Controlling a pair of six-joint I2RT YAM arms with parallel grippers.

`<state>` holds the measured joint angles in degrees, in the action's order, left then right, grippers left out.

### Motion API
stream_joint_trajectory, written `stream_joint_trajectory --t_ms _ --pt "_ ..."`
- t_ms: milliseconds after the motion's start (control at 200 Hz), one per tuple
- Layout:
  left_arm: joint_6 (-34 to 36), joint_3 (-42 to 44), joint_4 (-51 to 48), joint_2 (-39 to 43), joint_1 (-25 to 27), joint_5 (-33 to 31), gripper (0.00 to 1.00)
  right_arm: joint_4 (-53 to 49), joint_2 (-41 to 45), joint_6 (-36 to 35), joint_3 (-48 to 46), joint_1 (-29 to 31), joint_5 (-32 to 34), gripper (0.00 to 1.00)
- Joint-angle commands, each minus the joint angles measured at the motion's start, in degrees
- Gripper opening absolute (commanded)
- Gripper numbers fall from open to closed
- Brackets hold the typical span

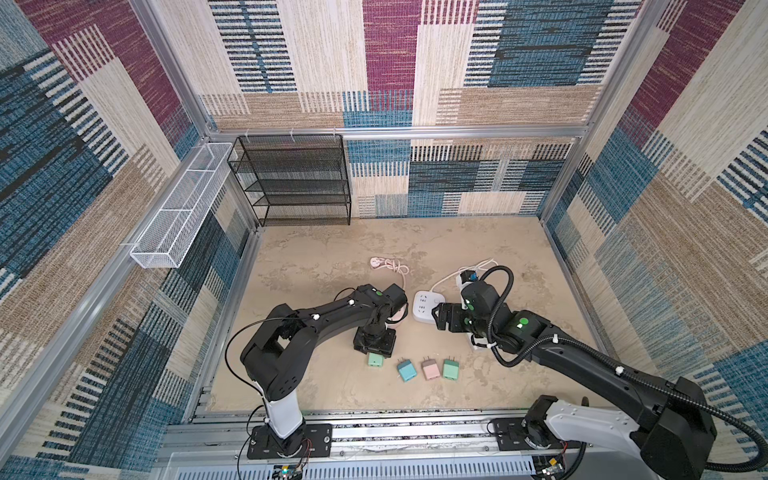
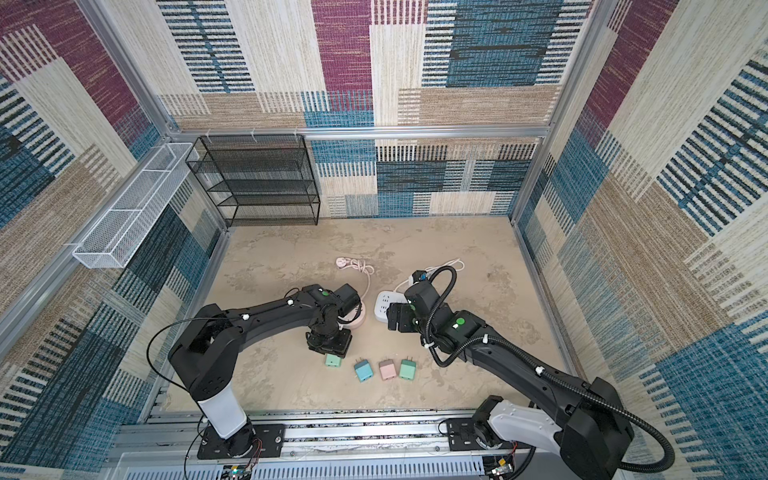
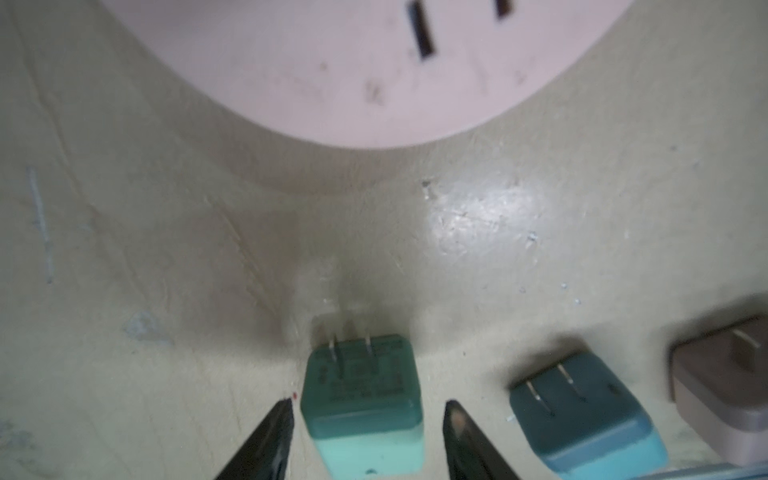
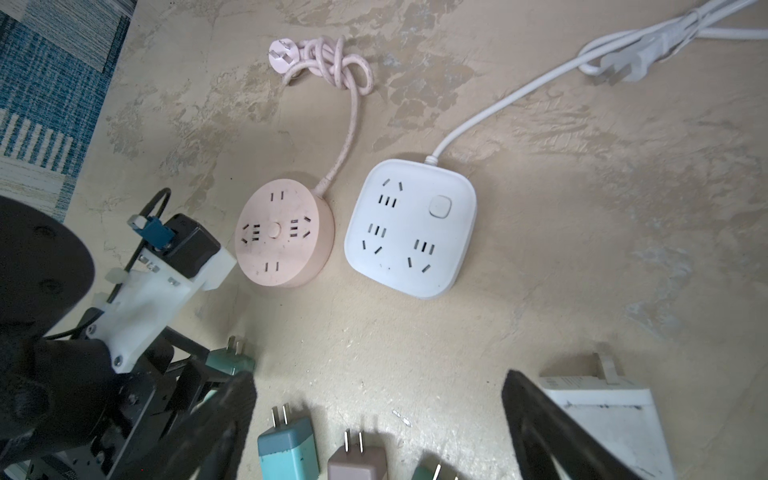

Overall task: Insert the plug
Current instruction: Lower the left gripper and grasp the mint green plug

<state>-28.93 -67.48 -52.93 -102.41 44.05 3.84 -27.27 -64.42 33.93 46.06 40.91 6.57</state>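
Observation:
Four small plugs lie in a row near the table's front, prongs pointing away. The leftmost is a green plug (image 1: 376, 360) (image 2: 332, 360) (image 3: 359, 399) (image 4: 230, 359). My left gripper (image 1: 374, 347) (image 3: 369, 404) is down over it, open, with one finger on each side and a thin gap at each. Then come a blue plug (image 1: 406, 370) (image 3: 582, 415), a pink plug (image 1: 431, 369) and a second green plug (image 1: 451, 369). Behind them lie a round pink socket (image 4: 284, 232) (image 3: 374, 62) and a square white socket (image 4: 409, 228) (image 1: 428, 305). My right gripper (image 1: 440, 318) (image 4: 378, 399) hovers open and holds nothing.
A white adapter (image 4: 602, 399) lies under the right arm. The coiled pink cord (image 1: 388, 266) and the white cord (image 1: 457, 274) trail toward the back. A black mesh shelf (image 1: 291, 178) stands at the back left, and a white wire basket (image 1: 183, 208) hangs on the left wall.

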Motion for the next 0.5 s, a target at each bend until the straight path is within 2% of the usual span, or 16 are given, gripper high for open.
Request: stream_joint_trajectory --t_ms 0,316,436,476,491 --pt "-0.9 0.3 1.2 -1.1 0.0 0.8 0.59 1.6 0.6 0.1 -0.4 0.0 0.3 0.95" --pt "-1.4 0.7 2.2 -2.7 0.0 0.8 0.47 2.0 1.7 0.5 -1.5 0.0 1.1 0.95" --pt "-1.4 0.8 2.1 -2.7 0.0 0.5 0.35 2.9 1.6 0.6 -2.1 0.0 0.4 0.95" --pt "-1.3 0.8 2.1 -2.8 0.0 0.3 0.28 3.1 1.4 0.7 -2.2 0.1 0.3 0.95" --pt "-1.3 0.8 2.1 -2.8 -0.1 0.1 0.21 3.2 1.3 0.7 -2.3 0.1 0.2 0.95"
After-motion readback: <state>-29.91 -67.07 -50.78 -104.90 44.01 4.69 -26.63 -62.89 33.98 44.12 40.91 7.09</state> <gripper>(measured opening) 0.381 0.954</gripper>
